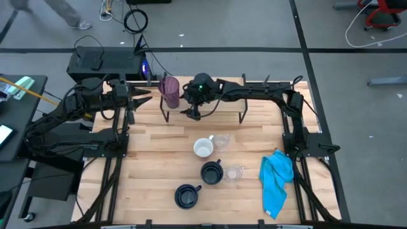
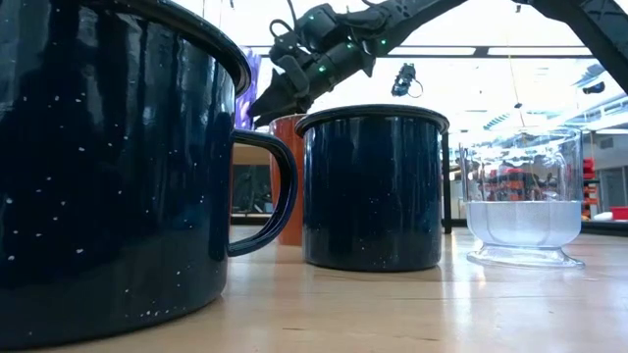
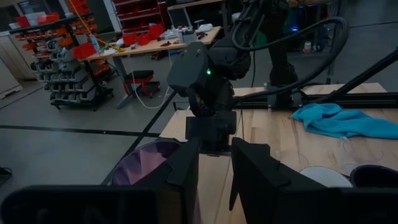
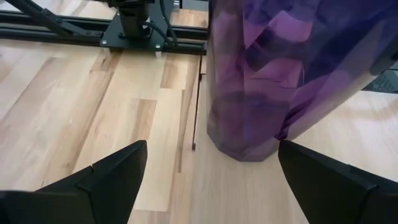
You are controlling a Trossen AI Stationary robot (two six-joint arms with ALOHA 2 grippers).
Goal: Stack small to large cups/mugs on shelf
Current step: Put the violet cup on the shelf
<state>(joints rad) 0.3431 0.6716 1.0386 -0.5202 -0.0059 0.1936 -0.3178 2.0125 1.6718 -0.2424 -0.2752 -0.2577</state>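
The translucent purple tumbler (image 1: 170, 91) (image 4: 273, 74) stands upright by its base on the left end of the light-wood shelf (image 1: 229, 109). My right gripper (image 1: 193, 113) (image 4: 211, 180) hovers over the shelf just right of the tumbler, open, with its fingers wide apart and short of the tumbler. My left gripper (image 1: 143, 97) (image 3: 214, 180) waits nearly closed to the tumbler's left, apart from it. On the table stand the white-inside orange-brown mug (image 1: 203, 147), two navy mugs (image 1: 211, 172) (image 1: 186, 196) and two clear glasses (image 1: 221, 141) (image 1: 234, 172).
A bright blue cloth (image 1: 276, 181) lies crumpled near the table's right edge. The shelf's thin black wire legs (image 4: 196, 106) stand by the tumbler's base. Bare tabletop shows along the left and near-left parts (image 1: 146, 165). A black box (image 1: 105, 63) sits beyond the far edge.
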